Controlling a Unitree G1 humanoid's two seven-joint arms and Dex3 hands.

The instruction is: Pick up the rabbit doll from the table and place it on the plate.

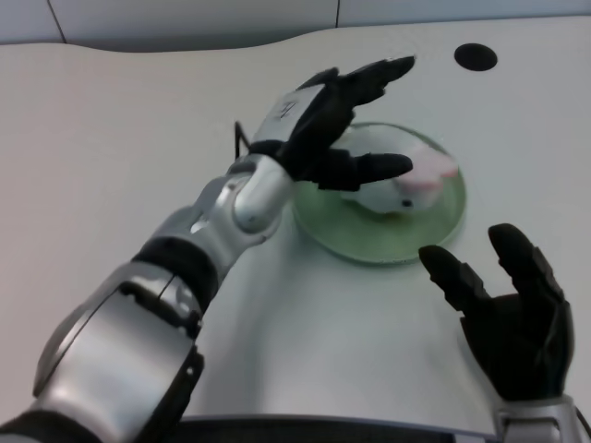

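The white rabbit doll [402, 180] with pink ears lies on the green plate [379, 242] at the table's middle right. My left hand [328, 120] hovers over the plate's left part, just left of the doll. Its fingers are spread wide and hold nothing. One finger [369, 168] reaches toward the doll's side; whether it touches the doll is unclear. Part of the doll is hidden behind the hand.
My right hand [512, 309] waits with fingers apart at the lower right, near the plate's front edge. A black round hole [475, 57] sits in the table top at the far right. The table's back edge curves along the top.
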